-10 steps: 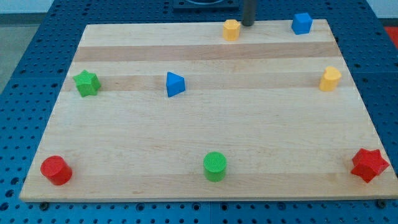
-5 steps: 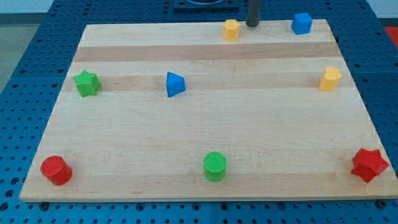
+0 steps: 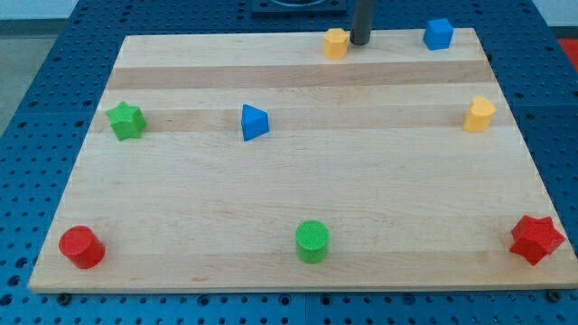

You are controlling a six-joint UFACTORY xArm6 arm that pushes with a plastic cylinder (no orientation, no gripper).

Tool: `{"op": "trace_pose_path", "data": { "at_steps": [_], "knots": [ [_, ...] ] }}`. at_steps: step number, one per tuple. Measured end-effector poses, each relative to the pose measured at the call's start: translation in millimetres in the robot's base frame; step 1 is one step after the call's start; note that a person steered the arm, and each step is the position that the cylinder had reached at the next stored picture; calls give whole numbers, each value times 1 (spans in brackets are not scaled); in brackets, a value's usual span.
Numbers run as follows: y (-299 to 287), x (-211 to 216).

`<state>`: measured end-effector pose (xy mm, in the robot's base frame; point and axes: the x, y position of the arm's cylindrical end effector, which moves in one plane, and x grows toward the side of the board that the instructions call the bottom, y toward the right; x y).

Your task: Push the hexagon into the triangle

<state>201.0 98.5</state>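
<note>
The yellow hexagon block [image 3: 336, 42] sits near the view's top edge of the wooden board [image 3: 298, 199], a little right of centre. The blue triangle block [image 3: 254, 122] lies left of centre, well below and to the left of the hexagon. My tip [image 3: 360, 41] stands just to the right of the yellow hexagon, very close to it; contact cannot be told.
A blue cube [image 3: 438, 33] is at the top right. A yellow block [image 3: 480, 115] is at the right edge. A green star [image 3: 125, 120] is at the left. A red cylinder [image 3: 81, 246], a green cylinder [image 3: 312, 241] and a red star [image 3: 537, 238] lie along the bottom.
My tip shifted slightly right, then came back left and a little lower, ending close beside the yellow hexagon. No block has visibly moved.
</note>
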Motion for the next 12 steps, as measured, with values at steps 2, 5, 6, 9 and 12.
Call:
{"op": "trace_pose_path", "data": {
  "at_steps": [2,5,6,9,12],
  "knots": [
    [-1,11],
    [-29,7],
    [-50,18],
    [-100,56],
    [-137,116]
  ]
}}
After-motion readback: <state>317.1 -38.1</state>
